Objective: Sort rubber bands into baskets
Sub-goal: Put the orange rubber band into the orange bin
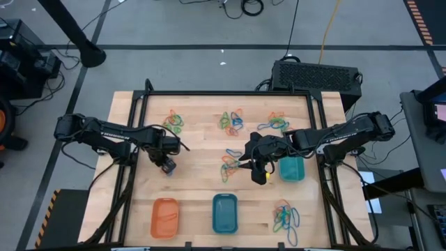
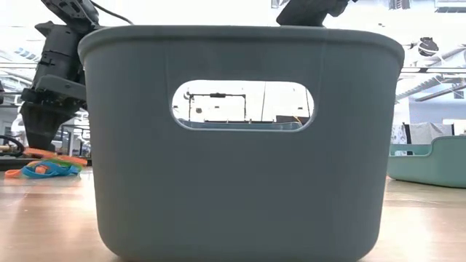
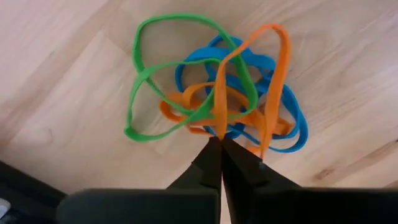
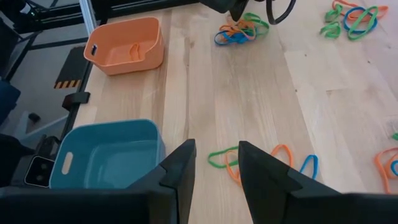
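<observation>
1. Closest to my left wrist lens, the left claw is pressed together, its tips pinching an orange rubber band at the near edge of a tangle of orange, blue and green loops on the tabletop.
2. That pinched band runs straight away from the tips, its long axis in line with the fingers, so I judge a plain upward lift should draw it free, though it lies over the green loop and may drag neighbours.
3. From above, the orange basket lies at about 6 o'clock from the left claw, near the front edge; the left arm is much the nearer one to it.
4. My right claw is spread, holding nothing, over a few loose bands mid-tabletop, with the teal-green basket just at its 3 o'clock.
5. Hard to read: the low camera is almost wholly blocked by the blue basket's wall, and I cannot tell how many strands the left tips actually hold.
</observation>
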`<state>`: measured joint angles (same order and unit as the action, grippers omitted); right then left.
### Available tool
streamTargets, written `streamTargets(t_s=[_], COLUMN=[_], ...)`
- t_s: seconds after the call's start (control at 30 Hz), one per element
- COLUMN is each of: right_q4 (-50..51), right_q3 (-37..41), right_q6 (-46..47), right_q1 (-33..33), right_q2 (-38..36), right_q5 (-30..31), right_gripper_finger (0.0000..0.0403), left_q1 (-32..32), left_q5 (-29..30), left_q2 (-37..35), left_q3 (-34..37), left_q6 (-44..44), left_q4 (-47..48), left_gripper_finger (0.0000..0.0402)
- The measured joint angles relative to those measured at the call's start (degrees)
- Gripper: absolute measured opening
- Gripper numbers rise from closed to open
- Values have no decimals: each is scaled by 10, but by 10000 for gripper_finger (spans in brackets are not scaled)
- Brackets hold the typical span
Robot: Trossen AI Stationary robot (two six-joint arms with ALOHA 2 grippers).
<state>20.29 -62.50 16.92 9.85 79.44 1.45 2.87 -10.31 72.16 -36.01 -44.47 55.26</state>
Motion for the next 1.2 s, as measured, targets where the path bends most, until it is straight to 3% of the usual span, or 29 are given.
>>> streamTargets(t_s=[0.33, 0.47, 0.6, 0.8, 0.93, 1.03, 1.2], right_q4=[5, 17, 17, 14, 14, 14, 9], right_q3=[0, 0, 0, 0, 0, 0, 0], right_q6=[1, -1, -11, -13, -27, -43, -66], right_q1=[0, 0, 0, 0, 0, 0, -1], right_q2=[0, 0, 0, 0, 0, 0, 0], right_q5=[0, 0, 0, 0, 0, 0, 3], right_gripper_finger=[114, 114, 114, 114, 114, 114, 114], left_q1=[-1, -23, -91, -226, -313, -362, -404], left_q5=[-20, -62, -122, -129, -126, -91, -74], left_q2=[-42, -76, -96, -96, -88, -72, -29], left_q3=[-33, -63, -85, -91, -91, -91, -91], left_q6=[-1, -2, -10, -99, -157, -191, -228], left_q4=[14, 13, 11, -29, -115, -164, -199], left_gripper_finger=[4, 3, 2, 2, 1, 1, 1])
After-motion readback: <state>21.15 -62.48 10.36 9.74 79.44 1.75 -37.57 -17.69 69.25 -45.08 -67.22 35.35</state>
